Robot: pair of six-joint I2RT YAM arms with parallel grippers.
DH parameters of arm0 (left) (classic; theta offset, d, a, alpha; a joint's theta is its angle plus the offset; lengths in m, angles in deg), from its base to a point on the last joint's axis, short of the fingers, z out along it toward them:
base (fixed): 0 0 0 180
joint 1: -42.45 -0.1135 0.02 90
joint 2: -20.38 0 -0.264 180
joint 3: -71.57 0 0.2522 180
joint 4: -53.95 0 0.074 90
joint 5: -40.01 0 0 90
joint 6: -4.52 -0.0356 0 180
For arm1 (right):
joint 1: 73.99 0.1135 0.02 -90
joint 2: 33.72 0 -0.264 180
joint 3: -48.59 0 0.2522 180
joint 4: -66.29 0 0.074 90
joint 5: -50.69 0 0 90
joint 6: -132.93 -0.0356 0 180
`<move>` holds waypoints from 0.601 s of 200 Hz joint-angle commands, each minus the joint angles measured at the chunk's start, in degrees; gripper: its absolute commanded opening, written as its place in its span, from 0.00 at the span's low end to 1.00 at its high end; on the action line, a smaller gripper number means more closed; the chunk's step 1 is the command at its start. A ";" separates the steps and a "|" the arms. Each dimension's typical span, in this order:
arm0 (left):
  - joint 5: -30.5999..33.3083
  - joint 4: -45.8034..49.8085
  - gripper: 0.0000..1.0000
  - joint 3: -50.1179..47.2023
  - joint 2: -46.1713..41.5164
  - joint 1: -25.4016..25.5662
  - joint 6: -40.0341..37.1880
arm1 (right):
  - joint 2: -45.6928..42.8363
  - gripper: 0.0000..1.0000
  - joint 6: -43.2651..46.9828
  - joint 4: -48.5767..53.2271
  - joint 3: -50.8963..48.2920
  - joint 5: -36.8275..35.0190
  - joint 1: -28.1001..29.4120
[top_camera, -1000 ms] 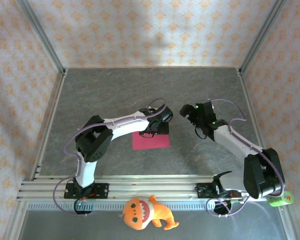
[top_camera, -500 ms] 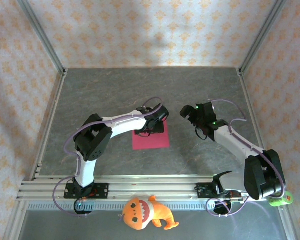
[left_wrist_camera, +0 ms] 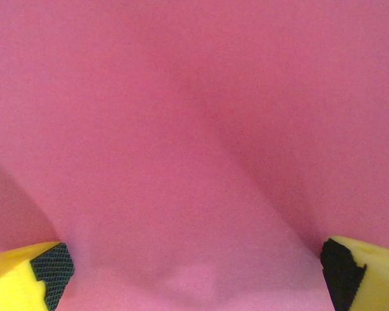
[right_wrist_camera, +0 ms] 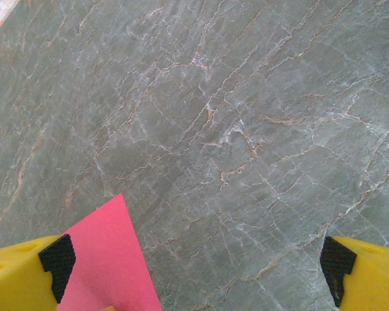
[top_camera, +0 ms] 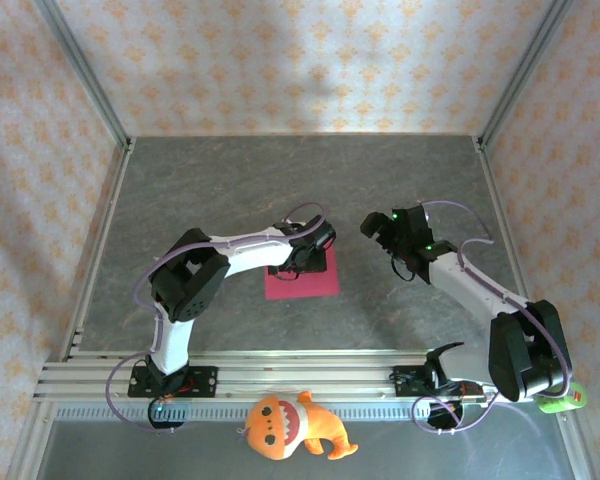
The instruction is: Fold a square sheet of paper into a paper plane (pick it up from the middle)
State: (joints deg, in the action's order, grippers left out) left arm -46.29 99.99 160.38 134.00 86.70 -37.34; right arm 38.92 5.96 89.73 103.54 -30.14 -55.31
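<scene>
Straight below my left claw (left_wrist_camera: 194, 277), spread wide, lies the square sheet of paper (top_camera: 305, 284). My right claw (right_wrist_camera: 198, 267) hangs wide beside its corner.

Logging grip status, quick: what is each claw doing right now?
Left claw: open, nothing held, close above the square sheet of paper.
Right claw: open, empty, above the table.

Two white arms, left arm (top_camera: 245, 247) and right arm (top_camera: 468, 284), chunky black joint housings, lilac cables (top_camera: 306, 204) looping alongside, green light (top_camera: 391, 213) glowing on the right wrist, left gripper (left_wrist_camera: 196, 272) and right gripper (right_wrist_camera: 197, 261) both with yellow fingers (left_wrist_camera: 13, 288), black textured pads (right_wrist_camera: 57, 258), black bases (top_camera: 170, 380) on the aluminium rail (top_camera: 310, 378).
</scene>
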 commanded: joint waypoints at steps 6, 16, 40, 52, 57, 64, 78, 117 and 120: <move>-1.03 1.04 0.99 -3.31 3.05 -0.04 0.16 | -0.13 1.00 -1.38 0.53 -0.67 0.23 -0.22; -0.77 1.23 0.99 -3.44 3.19 -0.09 0.12 | -0.08 1.00 -1.65 0.52 -0.67 0.40 -0.22; 0.15 2.12 0.99 -3.04 3.84 0.05 0.01 | -0.24 1.00 -1.97 0.68 -0.67 0.41 -0.30; 0.38 2.45 0.99 -2.65 4.36 -0.03 -0.06 | -0.20 1.00 -2.05 1.02 -0.55 0.28 -0.26; 0.36 2.48 0.99 -2.48 4.55 0.08 -0.14 | -0.33 1.00 -2.05 1.12 -0.58 0.19 -0.24; 0.35 2.48 0.99 -2.30 4.80 0.23 -0.30 | -0.31 1.00 -2.19 1.23 -0.66 0.07 -0.23; -0.25 2.05 0.99 -2.27 5.24 0.27 -0.58 | -0.38 1.00 -2.23 1.61 -0.65 -0.19 -0.23; -1.24 1.04 0.95 -2.63 5.30 0.40 -0.77 | -0.89 1.00 -2.82 1.74 -1.11 -0.73 -0.22; -1.29 1.13 0.95 -2.56 5.29 0.40 -0.79 | -0.87 1.00 -2.88 1.70 -1.11 -0.73 -0.25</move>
State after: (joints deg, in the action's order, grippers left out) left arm -44.98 99.61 160.22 134.16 87.33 -37.54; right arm 38.92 3.99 89.99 103.39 -29.46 -55.31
